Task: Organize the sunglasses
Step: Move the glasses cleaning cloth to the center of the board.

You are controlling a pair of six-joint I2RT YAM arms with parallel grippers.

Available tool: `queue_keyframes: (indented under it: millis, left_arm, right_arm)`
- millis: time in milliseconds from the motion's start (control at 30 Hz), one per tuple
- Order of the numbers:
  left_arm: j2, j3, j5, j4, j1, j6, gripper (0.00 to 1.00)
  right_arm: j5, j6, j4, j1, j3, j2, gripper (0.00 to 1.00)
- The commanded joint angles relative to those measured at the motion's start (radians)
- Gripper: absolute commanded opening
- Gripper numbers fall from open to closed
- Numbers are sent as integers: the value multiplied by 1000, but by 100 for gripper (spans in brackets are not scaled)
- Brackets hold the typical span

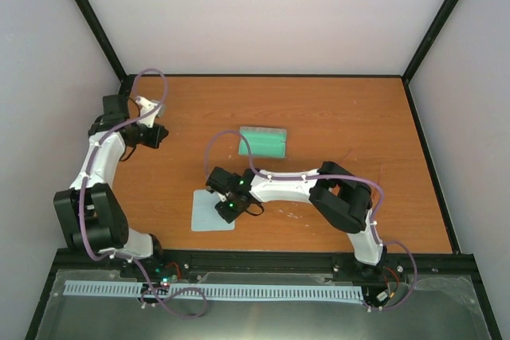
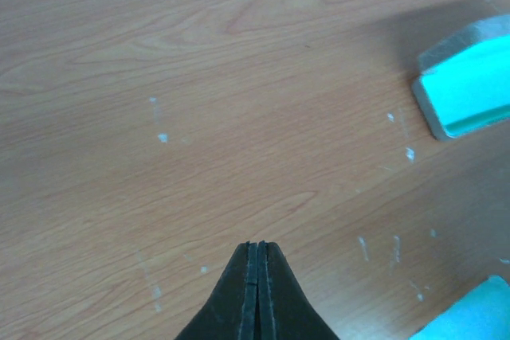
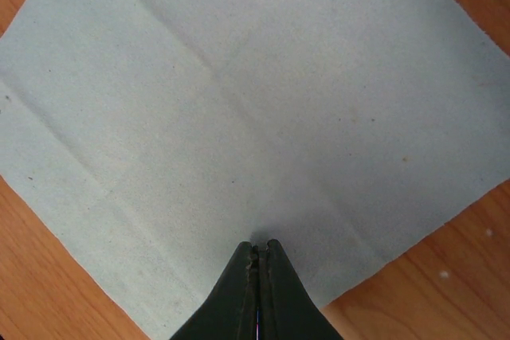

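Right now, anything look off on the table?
No sunglasses show in any view: only the open case, its lining bare, and the cloth under the shut right gripper. They may be hidden beneath an arm.

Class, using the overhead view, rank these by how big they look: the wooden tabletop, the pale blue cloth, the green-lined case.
Largest: the tabletop, by far.
Then the cloth and the case, which look about alike. The right gripper covers part of the cloth, so I leave them unranked.
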Motion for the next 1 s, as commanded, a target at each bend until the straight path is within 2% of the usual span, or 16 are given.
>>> queue_keyframes:
  millis: [0, 200, 567, 600, 667, 700, 967]
  left_arm:
    - [-56, -26, 76, -42, -74, 54, 1]
    - [-36, -61, 204, -134, -165, 125, 6]
    - [18, -107, 147, -135, -346, 105, 12]
    - [25, -105, 147, -131, -368, 93, 14]
    - [45, -99, 147, -122, -410, 69, 28]
    - [56, -96, 147, -117, -427, 59, 32]
    - [79, -95, 117, -85, -496, 19, 34]
  right_arm:
    - [36, 33, -91, -28, -112, 12, 3]
    - [52, 37, -62, -105, -229, -71, 3]
    - [38, 42, -73, -170, -324, -135, 3]
    - [35, 50, -73, -171, -332, -138, 3]
    - [34, 68, -72, -177, -353, -151, 3]
    - [35, 77, -73, -179, -369, -159, 3]
    - [46, 157, -61, -214, -507, -239, 3]
